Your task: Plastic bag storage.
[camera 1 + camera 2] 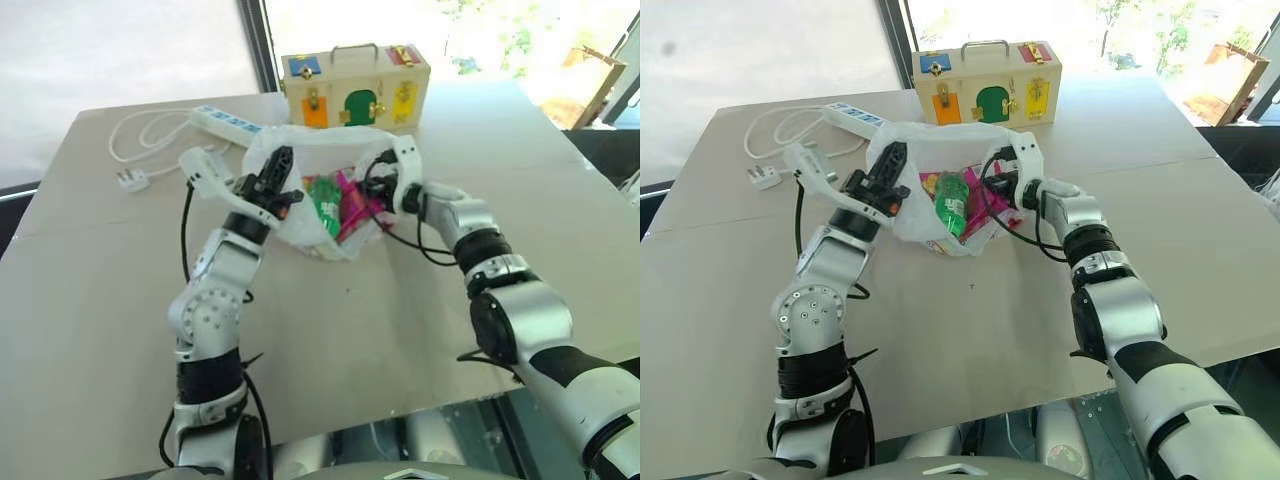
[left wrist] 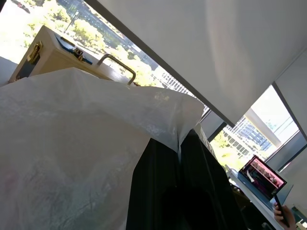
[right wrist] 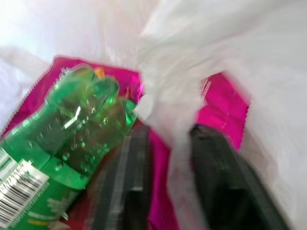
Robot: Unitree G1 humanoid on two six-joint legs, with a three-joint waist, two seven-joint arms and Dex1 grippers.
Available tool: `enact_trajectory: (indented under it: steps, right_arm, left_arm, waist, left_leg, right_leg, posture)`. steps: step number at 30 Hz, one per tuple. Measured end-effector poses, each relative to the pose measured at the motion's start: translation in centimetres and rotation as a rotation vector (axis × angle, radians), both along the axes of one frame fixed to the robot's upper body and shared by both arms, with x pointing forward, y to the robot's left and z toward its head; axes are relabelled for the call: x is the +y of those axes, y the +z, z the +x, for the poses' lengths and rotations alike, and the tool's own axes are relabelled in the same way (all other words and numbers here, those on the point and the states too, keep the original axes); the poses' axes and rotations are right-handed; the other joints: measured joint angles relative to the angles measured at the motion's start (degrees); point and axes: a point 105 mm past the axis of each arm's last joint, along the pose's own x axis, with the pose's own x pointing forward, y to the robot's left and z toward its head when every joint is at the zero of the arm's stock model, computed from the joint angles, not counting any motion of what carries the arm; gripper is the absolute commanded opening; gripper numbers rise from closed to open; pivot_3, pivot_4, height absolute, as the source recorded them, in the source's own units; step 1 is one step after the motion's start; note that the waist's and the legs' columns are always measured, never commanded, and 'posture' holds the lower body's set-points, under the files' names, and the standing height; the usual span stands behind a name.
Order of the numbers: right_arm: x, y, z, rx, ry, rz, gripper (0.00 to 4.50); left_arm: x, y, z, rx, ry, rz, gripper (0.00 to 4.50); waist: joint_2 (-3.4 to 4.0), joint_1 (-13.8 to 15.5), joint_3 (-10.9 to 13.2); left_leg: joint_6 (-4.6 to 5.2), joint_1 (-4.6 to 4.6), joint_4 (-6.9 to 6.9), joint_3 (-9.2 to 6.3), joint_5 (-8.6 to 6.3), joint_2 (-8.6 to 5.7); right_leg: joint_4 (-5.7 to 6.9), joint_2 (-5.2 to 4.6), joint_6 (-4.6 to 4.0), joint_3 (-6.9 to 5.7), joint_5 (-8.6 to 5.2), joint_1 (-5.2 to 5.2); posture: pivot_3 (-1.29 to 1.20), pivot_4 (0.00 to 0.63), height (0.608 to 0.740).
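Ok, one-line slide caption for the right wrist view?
Right hand pinching the plastic bag rim, above a green bottle and pink packet.

My view: beige table [image 1: 330, 340], bright windows [image 1: 400, 20] behind, dark frame [image 1: 255, 45], daylight, trees [image 2: 86, 31] outside

Blurred in the right wrist view: the right gripper [image 3: 170, 179] and its black fingers [image 3: 220, 182], cut off at the bottom edge, with a fold of the plastic bag [image 3: 192, 72] between them. Hidden partly behind the bag's film: the pink snack packet [image 3: 220, 108]; cropped at the edge, the green bottle [image 3: 72, 143]. Covered mostly by the bag in the left wrist view: the wooden latch box [image 2: 53, 57].
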Motion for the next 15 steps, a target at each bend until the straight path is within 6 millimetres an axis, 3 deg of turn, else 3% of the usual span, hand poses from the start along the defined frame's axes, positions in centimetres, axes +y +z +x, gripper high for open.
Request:
enact_trajectory:
  steps: [5, 8, 11, 15]
  right_arm:
    - [-0.8, 5.2, -1.5, -0.095, 0.094, 0.198, 0.04]
    - [-1.5, 7.8, -4.5, -0.162, 0.256, 0.272, 0.04]
    - [-2.8, 9.9, -9.4, -0.2, 0.495, 0.304, 0.04]
    - [-4.2, 12.6, -12.8, -0.219, 0.615, 0.329, 0.04]
  left_arm:
    - [0.4, -0.9, -0.4, 0.046, -0.014, 0.068, 0.0]
    - [0.5, -1.7, -0.6, 0.083, -0.048, 0.161, 0.0]
    - [0.6, -1.9, -1.1, 0.114, -0.134, 0.301, 0.0]
    - [1.0, 0.5, -1.9, 0.076, -0.269, 0.47, 0.0]
  waist:
    - [0.0, 0.1, 0.0]
    - [0.02, 0.3, 0.0]
    - [0.06, 0.5, 0.0]
    - [0.06, 0.5, 0.0]
  left_leg:
    - [0.0, -0.06, 0.01, -0.1, 0.0, 0.0]
    - [0.0, -0.11, 0.0, -0.21, 0.0, 0.0]
    - [0.0, -0.19, 0.0, -0.31, 0.0, -0.02]
    - [-0.01, -0.06, -0.06, -0.19, 0.0, 0.0]
  right_leg:
    - [-0.01, -0.05, 0.0, -0.02, 0.0, -0.01]
    - [-0.02, -0.07, 0.0, 0.03, 0.0, -0.02]
    - [-0.04, -0.09, 0.0, 0.04, 0.0, -0.05]
    - [0.02, -0.15, -0.01, 0.02, 0.0, -0.05]
  posture:
    - [0.0, 0.15, 0.74]
    - [0.0, 0.15, 0.74]
    - [0.0, 0.15, 0.74]
    - [0.0, 0.15, 0.74]
